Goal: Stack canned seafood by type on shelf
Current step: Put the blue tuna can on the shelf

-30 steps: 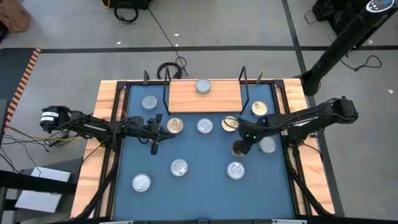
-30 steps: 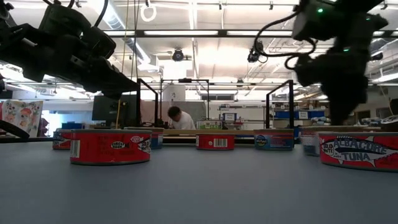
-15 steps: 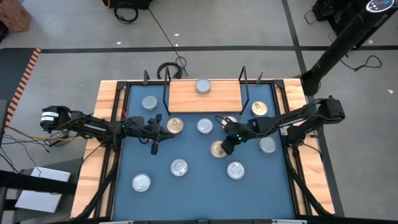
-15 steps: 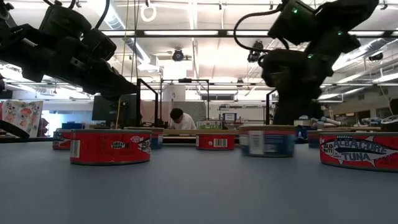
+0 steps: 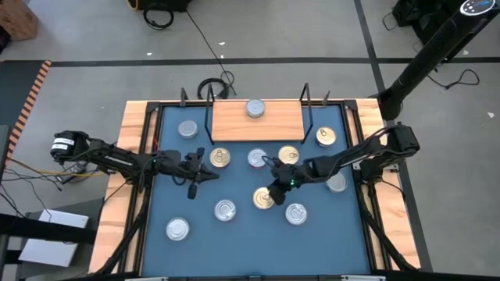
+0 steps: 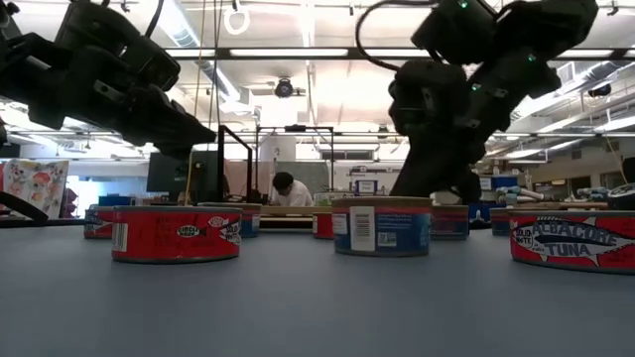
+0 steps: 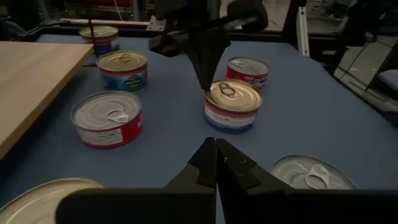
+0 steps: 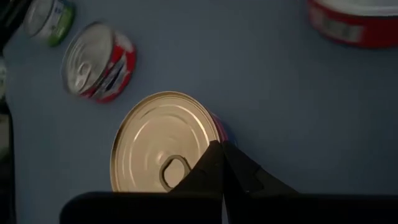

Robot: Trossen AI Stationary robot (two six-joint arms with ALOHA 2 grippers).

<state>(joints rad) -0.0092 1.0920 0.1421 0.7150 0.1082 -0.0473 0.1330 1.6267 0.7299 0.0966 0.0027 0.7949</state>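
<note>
Three silver-topped tins are lying nearest the front edge of the table (image 5: 234, 183), untouched. Just behind them, near the middle of the table, the right gripper (image 5: 273, 189) is bearing down with its fingers pinched together, clasping nothing, the tips meeting the rim of a gold-topped tin (image 5: 263, 198) with a blue label. It appears to be nudging this tin rather than lifting it. To do that well, the tips should be pressing low on the tin's side, not riding on the lid, and pushing through its centre so it is not spinning off toward the silver tin (image 5: 296, 213) just beside it. Once clear of its neighbours, the fingers will need to be spreading before any lift.

Left of centre, the left gripper (image 5: 205, 173) is hovering with its fingers likewise closed and empty, near another gold tin (image 5: 220, 158). More tins are sitting in a row behind. Along the back edge, the shelf (image 5: 234, 125) is carrying only one silver tin (image 5: 255, 108), so most of the sorting is looking undone.

Compared with a second ago, the gold-topped tin has been travelling from the right side toward the centre and slightly frontward, with the right arm stretching out after it; the left arm has barely been shifting.
</note>
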